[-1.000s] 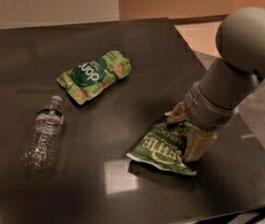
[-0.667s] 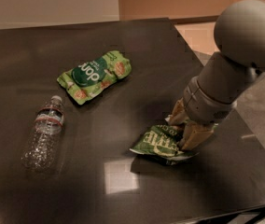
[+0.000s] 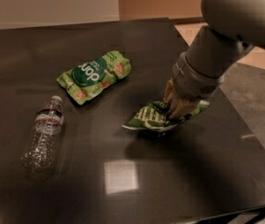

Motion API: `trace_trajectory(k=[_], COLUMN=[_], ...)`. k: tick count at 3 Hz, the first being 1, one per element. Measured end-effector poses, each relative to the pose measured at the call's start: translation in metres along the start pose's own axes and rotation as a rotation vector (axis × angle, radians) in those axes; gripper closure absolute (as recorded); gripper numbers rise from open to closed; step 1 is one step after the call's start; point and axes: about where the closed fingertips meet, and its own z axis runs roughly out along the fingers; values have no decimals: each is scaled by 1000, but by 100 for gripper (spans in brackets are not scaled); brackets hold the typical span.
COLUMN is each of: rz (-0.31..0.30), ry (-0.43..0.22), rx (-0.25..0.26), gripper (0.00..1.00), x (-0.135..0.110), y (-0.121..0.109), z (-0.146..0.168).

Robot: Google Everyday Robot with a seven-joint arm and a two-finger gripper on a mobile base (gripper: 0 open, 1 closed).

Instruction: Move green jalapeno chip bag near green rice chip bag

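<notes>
The green jalapeno chip bag [image 3: 152,117], olive green with white lettering, is right of the table's middle. It is crumpled under my gripper [image 3: 178,110], which is shut on its right half. The bag's left end pokes out toward the left. The green rice chip bag [image 3: 95,75], bright light green with a dark round logo, lies flat up and to the left of it, about a bag's length away. My grey arm [image 3: 216,45] comes down from the upper right.
A clear plastic water bottle [image 3: 44,134] lies on its side at the left. The dark table [image 3: 123,181] has its right edge close to the gripper and its front edge at the bottom. Tan floor shows beyond the right edge.
My gripper has carried the jalapeno bag up and to the left, closer to the rice chip bag. The rice chip bag and the bottle have stayed put.
</notes>
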Motion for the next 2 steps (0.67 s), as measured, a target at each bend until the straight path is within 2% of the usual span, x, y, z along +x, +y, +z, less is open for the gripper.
trace_trajectory(k=[2], rz=[-43], ry=[-30], rx=[111], gripper=[100], x=[-26], y=[-79], z=[-12])
